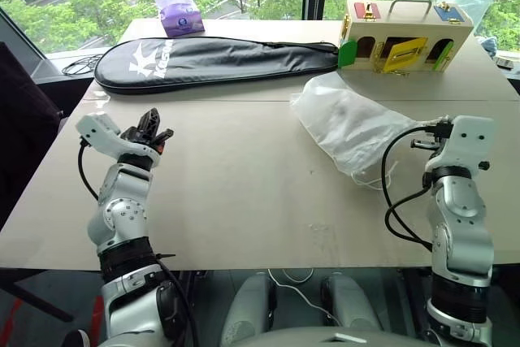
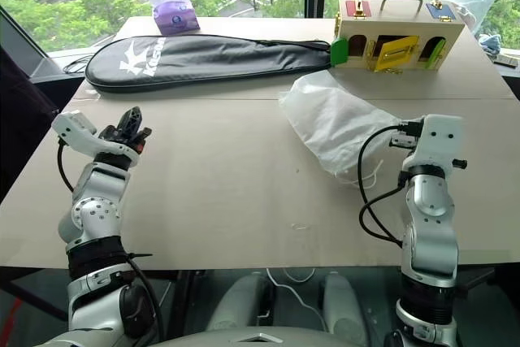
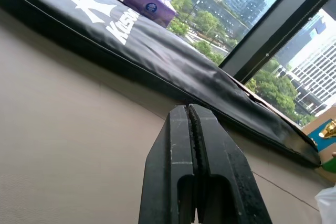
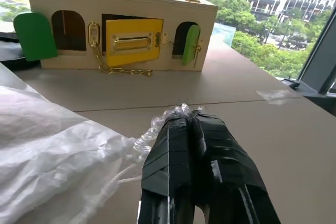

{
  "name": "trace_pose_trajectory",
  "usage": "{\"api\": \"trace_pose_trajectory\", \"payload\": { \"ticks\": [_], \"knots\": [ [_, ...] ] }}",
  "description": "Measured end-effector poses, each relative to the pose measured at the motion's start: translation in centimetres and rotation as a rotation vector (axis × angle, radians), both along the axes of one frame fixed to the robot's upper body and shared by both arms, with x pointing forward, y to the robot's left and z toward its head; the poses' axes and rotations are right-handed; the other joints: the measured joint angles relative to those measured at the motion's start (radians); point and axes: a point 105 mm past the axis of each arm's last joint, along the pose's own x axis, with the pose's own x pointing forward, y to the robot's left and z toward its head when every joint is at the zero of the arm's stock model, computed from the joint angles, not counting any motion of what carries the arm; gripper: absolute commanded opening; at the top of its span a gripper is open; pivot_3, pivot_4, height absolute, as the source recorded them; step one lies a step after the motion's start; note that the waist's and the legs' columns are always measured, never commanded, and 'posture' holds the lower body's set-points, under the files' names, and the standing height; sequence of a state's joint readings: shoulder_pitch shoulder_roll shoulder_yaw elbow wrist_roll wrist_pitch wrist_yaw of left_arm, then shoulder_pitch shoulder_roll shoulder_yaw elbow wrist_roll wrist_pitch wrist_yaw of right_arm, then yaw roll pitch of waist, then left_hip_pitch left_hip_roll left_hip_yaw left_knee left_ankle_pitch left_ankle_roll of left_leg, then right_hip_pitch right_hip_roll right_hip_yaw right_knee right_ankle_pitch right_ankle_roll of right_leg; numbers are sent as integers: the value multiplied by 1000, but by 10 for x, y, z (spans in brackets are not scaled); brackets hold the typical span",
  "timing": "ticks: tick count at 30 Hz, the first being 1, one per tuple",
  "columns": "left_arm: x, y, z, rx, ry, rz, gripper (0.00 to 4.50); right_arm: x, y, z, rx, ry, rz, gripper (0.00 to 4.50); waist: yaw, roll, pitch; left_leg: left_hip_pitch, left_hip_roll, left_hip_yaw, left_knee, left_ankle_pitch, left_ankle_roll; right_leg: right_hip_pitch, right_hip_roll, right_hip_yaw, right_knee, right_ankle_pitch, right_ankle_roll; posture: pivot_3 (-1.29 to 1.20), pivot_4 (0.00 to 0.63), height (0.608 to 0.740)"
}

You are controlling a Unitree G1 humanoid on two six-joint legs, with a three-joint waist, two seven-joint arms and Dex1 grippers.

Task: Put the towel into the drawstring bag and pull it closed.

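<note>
The drawstring bag (image 1: 349, 123) lies bulging on the table right of centre, with its thin white cords (image 1: 375, 178) trailing toward the near side. The towel is hidden; I cannot make it out through the fabric. My right gripper (image 4: 191, 121) is shut, and crinkled fabric of the bag's mouth (image 4: 167, 120) is bunched at its fingertips. That hand (image 1: 465, 142) hovers just right of the bag's near end. My left gripper (image 1: 154, 127) is shut and holds nothing. It is raised over the left side of the table, far from the bag, pointing toward the racket case.
A long black racket case (image 1: 211, 61) lies across the back left. A purple tissue pack (image 1: 179, 12) stands behind it. A wooden latch box (image 1: 406, 34) with coloured doors sits at the back right, close behind the bag. Bare tabletop (image 1: 244, 176) lies between my arms.
</note>
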State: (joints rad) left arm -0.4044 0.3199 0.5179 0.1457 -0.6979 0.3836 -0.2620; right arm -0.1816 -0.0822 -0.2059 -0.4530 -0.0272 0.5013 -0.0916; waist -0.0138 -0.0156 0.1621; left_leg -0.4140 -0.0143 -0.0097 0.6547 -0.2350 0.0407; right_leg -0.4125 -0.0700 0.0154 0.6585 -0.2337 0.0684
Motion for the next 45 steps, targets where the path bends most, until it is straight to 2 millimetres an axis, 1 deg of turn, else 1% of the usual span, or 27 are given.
{"api": "trace_pose_trajectory", "payload": {
  "ticks": [3, 4, 6, 7, 8, 9, 11, 12, 13, 14, 16, 17, 18, 20, 22, 23, 24, 25, 26, 27, 28, 30, 32, 34, 37, 41, 45],
  "knots": [
    [4, -27, -1, 96, 4, -115, 28, 5, 30, -5, 35, 26, 178, 0, -2, 0, 0, 0, 0, 0, 0, 0, 0, 0, 0, 0, 0, 0, 0, 0, 150, 740],
    [5, -39, -2, 135, 6, -168, 28, 5, 43, -8, 31, 52, 266, 0, -2, 0, 0, 0, 0, 1, 0, 0, 0, 0, 0, 0, 0, 0, 0, 0, 150, 740],
    [4, -62, -3, 183, 2, -273, 28, -2, 67, -18, 9, 121, 444, 0, -1, 0, 0, 0, 0, 0, 0, 0, 0, 0, 0, 0, -1, 0, 0, 0, 150, 740],
    [4, -66, -4, 191, 1, -297, 4, -5, 70, -22, 1, 144, 485, 301, 0, 0, 0, 0, 0, 0, 0, 0, 0, 0, 0, 0, -1, 0, 0, 0, 150, 740],
    [4, -73, -4, 208, -1, -326, 0, -12, 63, -28, -33, 197, 537, 668, 2, 0, 0, -1, 0, 0, 0, 0, 0, 0, -1, 0, -1, 0, 0, 0, 150, 740],
    [4, -72, -5, 215, 1, -325, 0, -14, 55, -30, -47, 217, 530, 863, 4, 0, 0, -1, 0, 0, 0, 0, 0, 0, -1, 0, -2, 0, 0, 0, 150, 740],
    [3, -69, -4, 228, 3, -320, 0, -19, 21, -29, -71, 249, 466, 1768, 4, -1, 1, -1, 0, 0, 0, 0, 0, 0, -1, 0, -2, 0, 0, 0, 150, 740],
    [4, -68, -3, 234, 4, -318, 0, -22, 4, -27, -93, 265, 439, 2124, 5, -1, 1, -1, 0, 0, 0, 0, 0, 0, -1, 0, -2, 0, 0, 0, 150, 740],
    [4, -67, -3, 242, 5, -315, 0, -27, -13, -26, -120, 295, 423, 2124, 7, -1, 1, -1, 0, 0, 0, 0, 0, 1, -1, -1, -2, 0, 0, 0, 150, 740],
    [4, -63, -2, 252, 8, -304, 0, -35, -36, -27, -155, 347, 397, 2124, 7, -1, 1, -1, 0, 0, 0, 0, 0, 1, -1, -1, -2, 0, 0, 0, 150, 740],
    [4, -56, -2, 263, 17, -285, 0, -50, -64, -30, -161, 434, 394, 2124, 7, -1, 1, -1, 0, 0, -1, 0, 0, 1, 0, -1, -2, 0, 0, 0, 150, 740],
    [5, -53, -2, 270, 21, -277, 0, -63, -70, -33, -150, 507, 452, 2124, 6, -1, 1, 0, 1, 0, -1, 0, 0, 1, 0, -1, -2, 0, 0, 0, 150, 740],
    [6, -52, -3, 270, 25, -273, 0, -70, -69, -35, -129, 541, 498, 2124, 3, -1, 1, 0, 1, 0, -1, 0, 0, 1, 1, -1, -2, 0, 0, 0, 150, 740],
    [7, -52, -4, 272, 31, -272, 0, -82, -56, -34, -66, 583, 623, 2124, -4, -1, 1, 1, 2, 1, -1, 0, 1, 1, 1, 1, -2, 0, 0, 0, 150, 740],
    [8, -53, -2, 274, 27, -276, 0, -88, -33, -27, -2, 567, 752, 2124, -6, -2, 1, 1, 3, 1, 1, 0, 1, 2, 2, 1, -2, 0, 0, 0, 150, 740],
    [8, -53, -2, 277, 22, -276, 0, -88, -19, -20, 31, 544, 823, 2124, -6, -2, 1, 1, 3, 1, 2, 0, 1, 3, 2, 1, -2, 0, 0, 0, 150, 740],
    [8, -53, -1, 279, 20, -275, 0, -88, -10, -16, 44, 526, 859, 2124, -4, -2, 1, 1, 3, 1, 3, 0, 1, 3, 2, 1, -2, 0, 0, 0, 150, 740],
    [8, -52, -1, 281, 20, -272, 0, -85, 3, -11, 65, 490, 894, 2124, -2, -4, 1, 1, 3, 1, 3, 0, 1, 3, 2, 0, -2, 0, 0, 0, 150, 740],
    [8, -53, -1, 284, 19, -274, 0, -81, 16, -11, 94, 451, 918, 2124, 0, -8, 0, 0, 3, 0, 3, 0, 0, 3, 2, -1, -2, 0, 0, 0, 150, 740],
    [8, -54, -2, 284, 19, -279, 0, -76, 32, -14, 131, 420, 943, 2124, 0, -10, -1, 0, 4, -1, 3, 0, 0, 3, 2, -1, -2, 0, 0, 0, 150, 740],
    [8, -58, -4, 292, 23, -292, 0, -72, 55, -20, 180, 399, 977, 2124, 1, -10, -1, 0, 4, -1, 3, 0, 0, 3, 2, -2, -2, 0, 0, 0, 150, 740],
    [4, -69, -7, 310, 20, -331, 0, -74, 103, -40, 257, 426, 1059, 2124, 5, -9, 0, -3, 2, -1, 3, 0, 0, 0, -1, -1, -1, 0, 0, 0, 150, 740],
    [2, -73, -7, 315, 17, -346, 0, -74, 121, -47, 233, 428, 1074, 2124, 10, -10, 0, -3, 0, -1, 3, -1, 1, 0, -2, -1, -3, 0, 0, 0, 150, 740],
    [0, -74, -5, 322, 9, -348, 0, -69, 128, -52, 192, 405, 1048, 2124, 11, -10, 0, -3, 0, -1, 3, -1, 1, 1, -3, -1, -5, 0, 0, 0, 150, 740],
    [-1, -75, -1, 330, -2, -347, 0, -58, 125, -60, 155, 386, 983, 2124, 11, -10, 0, -3, 0, -1, 3, -1, 1, 1, -2, -1, -4, 0, 0, 0, 150, 740],
    [-1, -77, 0, 330, -3, -344, 0, -49, 120, -58, 101, 343, 950, 2124, 9, -10, 0, -1, 1, -1, 3, -1, 1, 1, 0, -1, -1, 0, 0, 0, 150, 740],
    [-1, -79, -1, 337, -2, -349, 0, -48, 116, -59, 68, 346, 941, 2124, 6, -10, 0, -2, 1, -1, 3, -1, 1, 1, -1, -1, -2, 0, 0, 0, 150, 740]
  ]
}}
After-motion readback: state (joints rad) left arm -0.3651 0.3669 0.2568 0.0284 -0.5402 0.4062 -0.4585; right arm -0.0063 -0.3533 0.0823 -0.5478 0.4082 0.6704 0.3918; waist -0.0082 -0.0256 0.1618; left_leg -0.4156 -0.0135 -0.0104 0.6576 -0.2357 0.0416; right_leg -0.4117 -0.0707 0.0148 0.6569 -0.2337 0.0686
